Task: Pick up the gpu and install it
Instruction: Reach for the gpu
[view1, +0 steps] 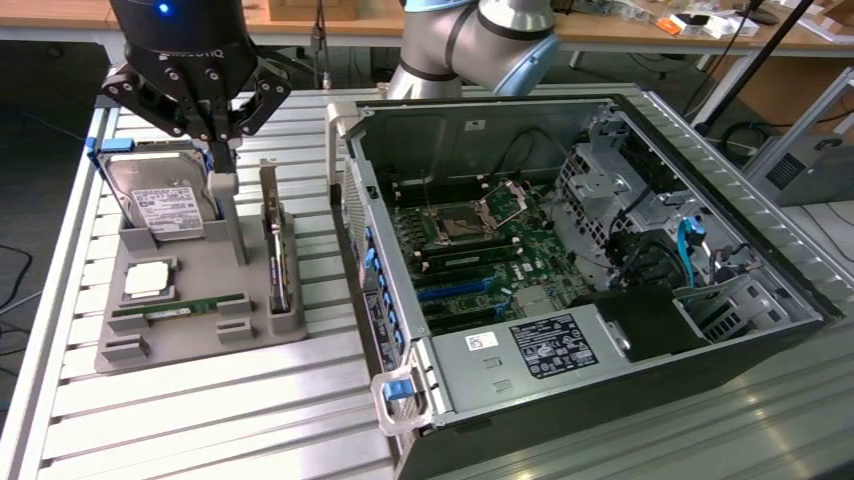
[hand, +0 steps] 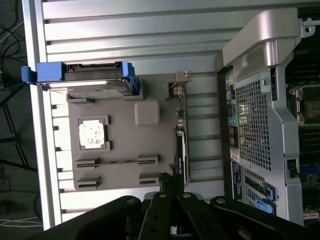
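The pincer (view1: 219, 138), shut and empty, hangs nearer the hard drive (view1: 163, 205) than the gpu (view1: 276, 255), so a closed descent could strike either part.

a hard drive (view1: 163, 205), processor (view1: 148, 280) and memory stick (view1: 180, 310) sit in a grey tray (view1: 187, 342).

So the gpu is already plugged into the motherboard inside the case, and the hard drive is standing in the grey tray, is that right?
No. The gpu is not on the motherboard: the exterior view shows it standing on edge in the grey tray, beside the case. The hard drive does stand in that tray.
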